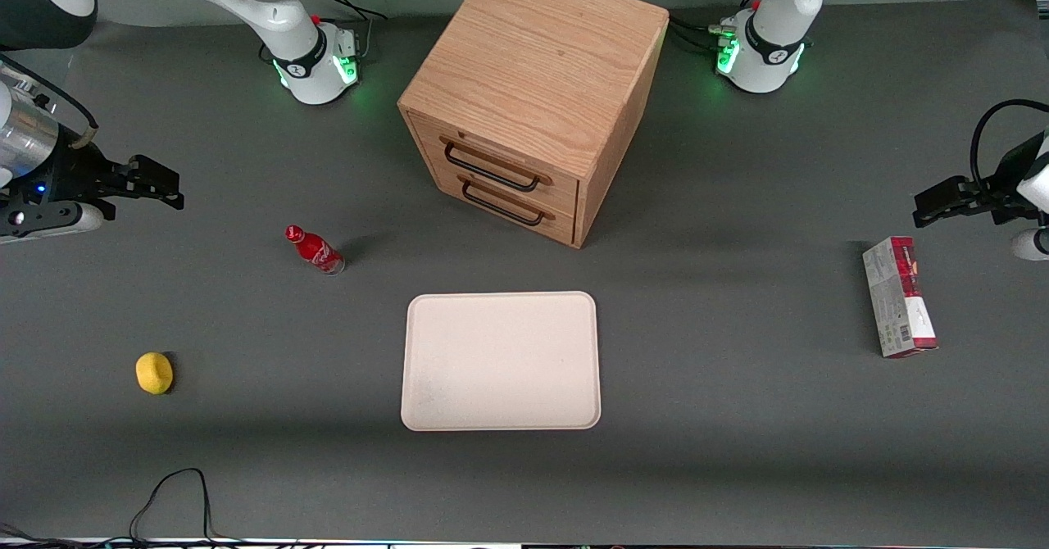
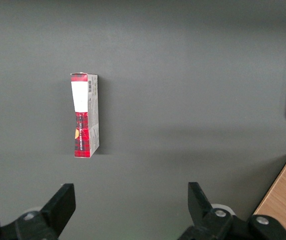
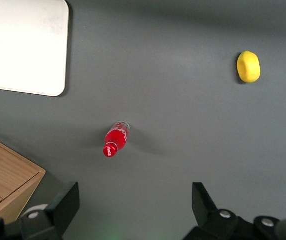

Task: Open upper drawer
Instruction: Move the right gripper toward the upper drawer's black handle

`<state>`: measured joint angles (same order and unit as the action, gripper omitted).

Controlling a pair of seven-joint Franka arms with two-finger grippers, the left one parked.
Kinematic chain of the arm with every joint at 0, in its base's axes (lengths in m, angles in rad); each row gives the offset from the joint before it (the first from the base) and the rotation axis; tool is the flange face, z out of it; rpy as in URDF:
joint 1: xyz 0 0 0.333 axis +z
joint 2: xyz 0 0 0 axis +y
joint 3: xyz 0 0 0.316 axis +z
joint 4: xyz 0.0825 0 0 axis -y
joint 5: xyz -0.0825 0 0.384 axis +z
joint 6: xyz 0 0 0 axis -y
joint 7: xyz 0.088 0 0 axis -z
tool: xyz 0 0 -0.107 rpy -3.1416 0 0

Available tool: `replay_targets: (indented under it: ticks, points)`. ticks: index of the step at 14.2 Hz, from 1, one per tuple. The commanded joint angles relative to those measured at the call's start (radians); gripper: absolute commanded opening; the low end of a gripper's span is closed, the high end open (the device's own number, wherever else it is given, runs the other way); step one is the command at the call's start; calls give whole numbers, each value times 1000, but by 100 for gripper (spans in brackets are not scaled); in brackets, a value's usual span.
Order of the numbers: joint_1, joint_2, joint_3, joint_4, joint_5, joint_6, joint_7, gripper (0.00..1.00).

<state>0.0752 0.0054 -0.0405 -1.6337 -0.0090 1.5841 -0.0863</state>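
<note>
The oak cabinet (image 1: 537, 65) stands at the middle of the table, its two drawers facing the front camera at an angle. The upper drawer (image 1: 492, 164) is shut, with its black wire bar handle (image 1: 490, 168) across it; the identical lower drawer (image 1: 504, 203) sits under it. My right gripper (image 1: 160, 184) is open and empty, hovering above the table far off at the working arm's end, well away from the cabinet. In the right wrist view its fingers (image 3: 67, 202) are spread wide over bare table, and a corner of the cabinet (image 3: 5, 175) shows.
A red bottle (image 1: 314, 249) stands between my gripper and the cabinet, also in the wrist view (image 3: 115, 139). A yellow lemon (image 1: 154, 372) lies nearer the front camera. A beige tray (image 1: 500, 360) lies in front of the cabinet. A red carton (image 1: 899, 296) lies toward the parked arm's end.
</note>
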Motion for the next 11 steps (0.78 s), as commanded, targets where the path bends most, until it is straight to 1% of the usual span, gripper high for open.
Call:
replay_targets:
  ticks: [1, 7, 11]
  points:
    - [9, 21, -15, 35, -19, -26, -23, 100]
    - [8, 41, -18, 57, -16, -33, -27, 100]
    - [20, 77, -10, 109, 0, -35, -24, 100]
